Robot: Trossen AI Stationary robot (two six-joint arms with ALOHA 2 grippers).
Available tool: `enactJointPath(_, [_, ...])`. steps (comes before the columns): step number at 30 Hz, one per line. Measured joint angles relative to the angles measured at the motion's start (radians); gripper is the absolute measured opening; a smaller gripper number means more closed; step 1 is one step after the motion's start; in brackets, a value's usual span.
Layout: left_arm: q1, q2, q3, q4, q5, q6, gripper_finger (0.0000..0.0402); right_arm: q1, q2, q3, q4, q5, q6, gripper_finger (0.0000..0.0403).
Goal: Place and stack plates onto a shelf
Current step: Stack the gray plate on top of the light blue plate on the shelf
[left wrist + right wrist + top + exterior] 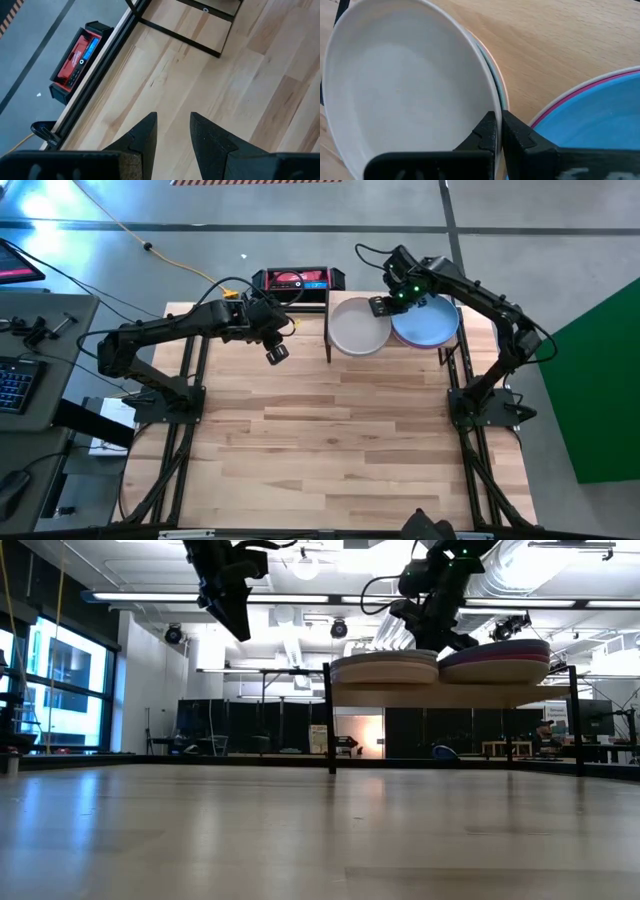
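- Sitting on the shelf (447,343) already: two plate stacks, beige plate (357,328) and blue plate (428,323) topmost.
- Right gripper (383,306) shut on the beige plate's rim, between them.
- Left gripper (276,352) parted, empty; table bare, so stacking looks nearly finished.

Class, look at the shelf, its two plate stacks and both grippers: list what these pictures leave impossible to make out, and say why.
- Number of plates in each stack: high view, the beige top plate and blue top plate cover those beneath.
- Shelf top: low view, seen edge-on.
- The bit of beige rim held in the right gripper: right wrist view, the fingers hide it.
- Left gripper: nothing hidden.
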Motion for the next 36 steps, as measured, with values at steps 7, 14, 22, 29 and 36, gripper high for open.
enactJointPath(7, [0.0, 0.0, 0.0, 0.0, 0.001, 0.0, 0.0104, 0.0, 0.0, 0.0, 0.002, 0.013, 0.0, 0.0])
enactJointPath(14, [0.0, 0.0, 0.0, 0.0, 0.002, 0.0, 0.0104, 0.0, 0.0, 0.0, 0.021, 0.019, -0.001, 0.0])
enactJointPath(22, [0.0, 0.0, 0.0, 0.0, 0.003, 0.0, 0.0104, 0.0, 0.0, 0.0, 0.042, 0.03, -0.001, 0.0])
enactJointPath(29, [0.0, 0.0, 0.0, 0.0, 0.003, 0.0, 0.0104, 0.0, 0.0, 0.0, 0.039, 0.02, -0.006, 0.0])
enactJointPath(36, [0.0, 0.0, 0.0, 0.0, 0.003, 0.0, 0.0104, 0.0, 0.0, 0.0, 0.021, -0.007, -0.008, 0.0])
